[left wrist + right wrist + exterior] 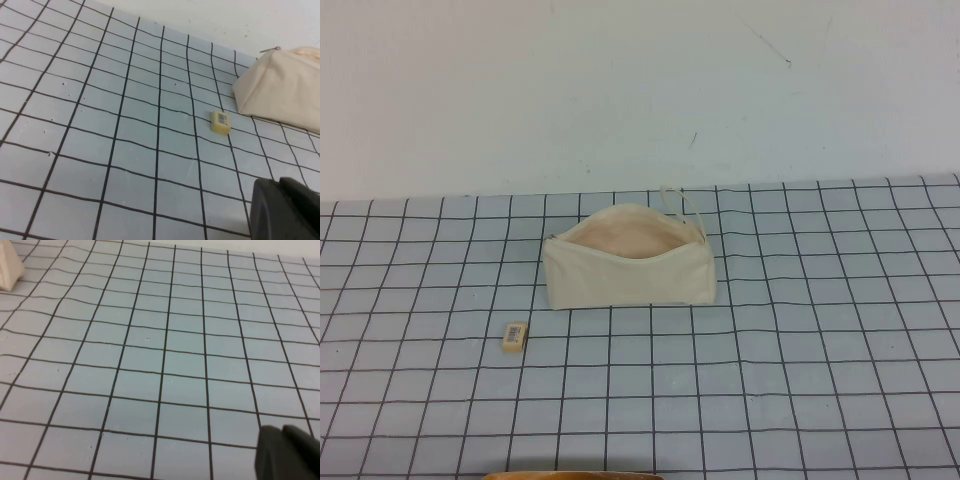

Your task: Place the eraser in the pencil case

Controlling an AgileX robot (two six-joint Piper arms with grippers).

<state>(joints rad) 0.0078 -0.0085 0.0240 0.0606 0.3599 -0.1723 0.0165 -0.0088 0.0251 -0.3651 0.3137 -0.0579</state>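
Observation:
The eraser [515,336], a tiny tan block with a barcode label, lies flat on the grid mat, in front of and to the left of the pencil case [630,275]. The cream pouch stands upright with its zip open, showing the pinkish lining, and its thin strap loops up behind. Neither gripper shows in the high view. In the left wrist view the eraser [220,122] lies beside the pouch [280,85], and my left gripper [280,181] is shut, empty and well short of the eraser. My right gripper [281,429] is shut and empty over bare mat, with a pouch corner [10,270] far off.
The pale blue mat with black grid lines [800,380] covers the table up to a white wall [640,90] behind. A brownish curved edge [570,475] shows at the bottom of the high view.

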